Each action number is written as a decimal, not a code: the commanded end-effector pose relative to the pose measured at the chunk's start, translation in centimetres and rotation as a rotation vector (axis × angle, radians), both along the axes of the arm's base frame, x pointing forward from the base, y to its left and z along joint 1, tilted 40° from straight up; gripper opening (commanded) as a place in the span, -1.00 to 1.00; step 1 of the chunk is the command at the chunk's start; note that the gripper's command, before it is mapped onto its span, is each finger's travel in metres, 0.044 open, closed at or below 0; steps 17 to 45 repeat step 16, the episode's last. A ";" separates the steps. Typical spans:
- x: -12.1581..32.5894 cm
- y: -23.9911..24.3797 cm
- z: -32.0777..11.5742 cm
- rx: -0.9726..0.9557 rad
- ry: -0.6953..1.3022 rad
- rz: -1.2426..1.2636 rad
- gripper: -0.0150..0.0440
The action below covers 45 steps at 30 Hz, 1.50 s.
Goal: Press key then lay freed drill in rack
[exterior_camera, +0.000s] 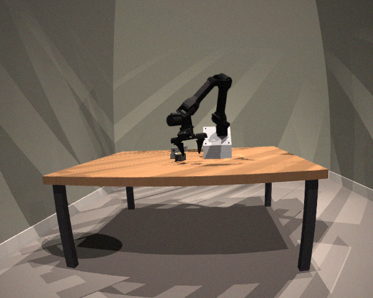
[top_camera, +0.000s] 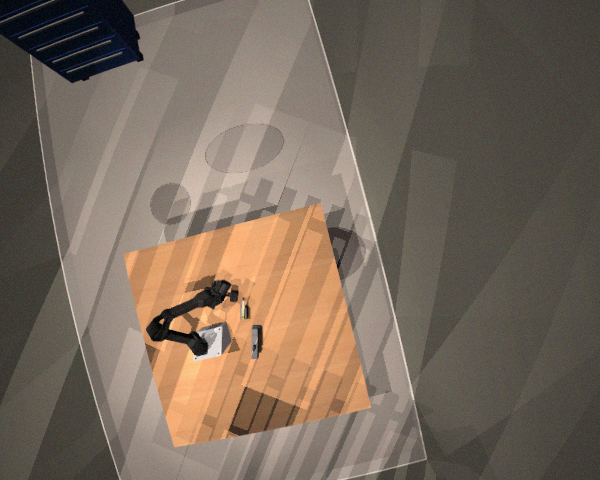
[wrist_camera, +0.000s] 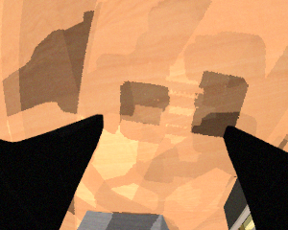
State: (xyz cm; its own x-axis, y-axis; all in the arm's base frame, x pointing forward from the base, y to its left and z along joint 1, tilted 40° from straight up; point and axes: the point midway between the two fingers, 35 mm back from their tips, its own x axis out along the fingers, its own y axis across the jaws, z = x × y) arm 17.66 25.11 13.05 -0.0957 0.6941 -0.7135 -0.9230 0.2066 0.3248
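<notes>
My gripper (exterior_camera: 191, 154) (wrist_camera: 166, 126) is open and empty above the table, beside a small dark and yellow-white assembly (top_camera: 244, 310) (exterior_camera: 180, 157). The assembly appears to hold the drill; key and drill cannot be told apart at this size. In the wrist view its dark grey side (wrist_camera: 233, 205) shows at the lower right, partly hidden by the right finger. A long grey block (top_camera: 255, 347) (exterior_camera: 173, 154), probably the rack, lies a little beyond it in the overhead view. Nothing can be seen lying in it.
The white and grey arm base (top_camera: 215, 343) (exterior_camera: 217, 151) stands near the assembly and the long block. The wooden table (top_camera: 310, 310) (exterior_camera: 244, 173) has straight edges all round. A blue cabinet (top_camera: 78, 36) stands on the floor, far from the table.
</notes>
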 end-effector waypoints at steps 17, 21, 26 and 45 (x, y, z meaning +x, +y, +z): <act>-25.6 2.8 8.9 0.055 0.609 0.118 1.00; -25.6 2.8 8.9 0.055 0.609 0.118 1.00; -25.6 2.8 8.9 0.055 0.609 0.118 1.00; -25.6 2.8 8.9 0.055 0.609 0.118 1.00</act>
